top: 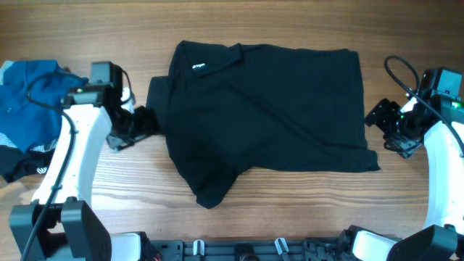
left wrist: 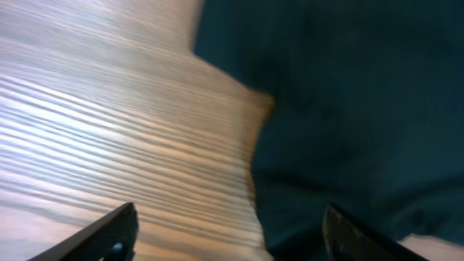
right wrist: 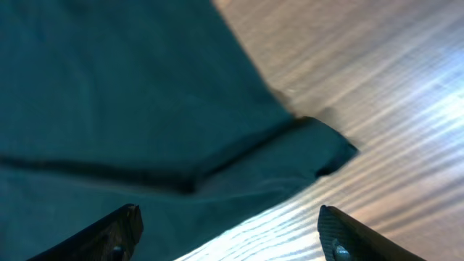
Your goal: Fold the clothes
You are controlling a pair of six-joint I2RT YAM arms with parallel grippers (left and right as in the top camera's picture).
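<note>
Across the middle of the overhead frame the black shirt [top: 275, 109] is spread, its long axis running left to right. The left gripper [top: 136, 125] is set at its left edge, nearer than the right gripper [top: 386, 132], just off the lower-right corner. Both are spread wide, with nothing grasped.

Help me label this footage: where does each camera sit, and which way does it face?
Overhead: above the table, looking straight down at the black shirt, blue polo, both arms.
Left wrist: on the left arm, facing the shirt's edge; its open fingers show.
Right wrist: on the right arm, facing the shirt's corner; its open fingers show.
Shared: all see the shirt.
</note>
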